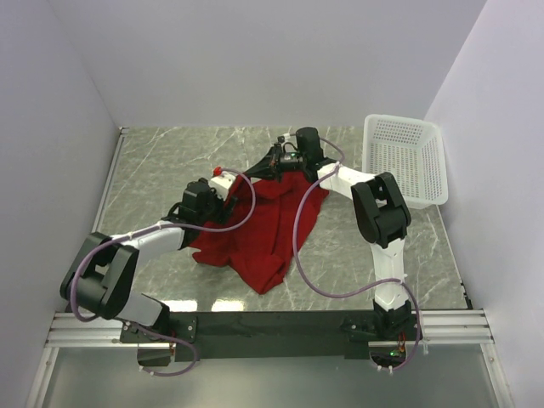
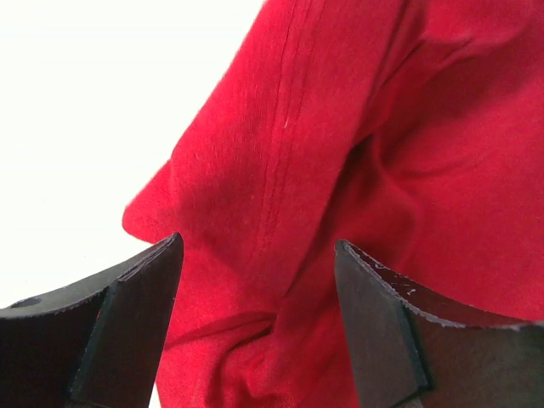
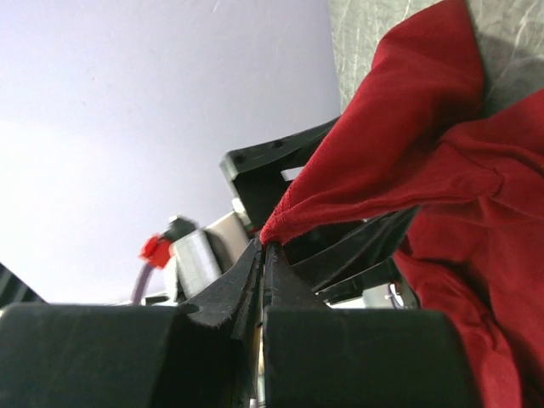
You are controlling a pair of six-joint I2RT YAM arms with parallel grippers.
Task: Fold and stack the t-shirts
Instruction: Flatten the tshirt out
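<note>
The t-shirt (image 1: 255,234), crumpled on the table (image 1: 153,161), is being pinched at its edge by the right gripper (image 3: 265,246), jaws pressed together, and straddled by the left gripper (image 2: 259,255), jaws spread and empty, best brought together deep on the seam (image 2: 280,161).

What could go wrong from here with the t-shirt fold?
The right gripper pinches only a thin edge of the t-shirt at its tips; that edge could slip out. The left gripper stands open around bunched cloth, so it may catch extra layers.
</note>
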